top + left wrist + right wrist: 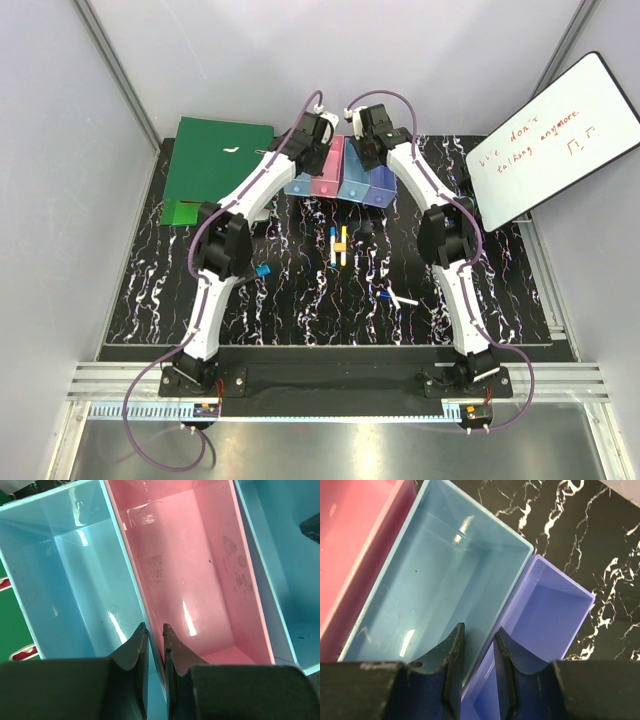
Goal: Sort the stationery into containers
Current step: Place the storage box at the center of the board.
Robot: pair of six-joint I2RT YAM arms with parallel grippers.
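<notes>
The containers are four separate bins at the back of the table: light blue [298, 185], pink [328, 168], light blue [354, 186], violet [380, 188]. My left gripper [155, 627] is shut astride the walls between the first light blue bin [65, 580] and the pink bin [195, 570]. My right gripper [480, 629] is closed astride the walls between the second light blue bin [435, 580] and the violet bin [545, 610]. What shows of the bins' insides looks empty. Stationery lies loose on the table: yellow and blue pens [338, 245], a small blue item [262, 271], a white stick [402, 299].
A large green ring binder [215, 160] lies at the back left, next to the bins. A whiteboard with red writing [555, 140] leans at the back right. The table top [300, 300] is black with white veins; grey walls enclose it.
</notes>
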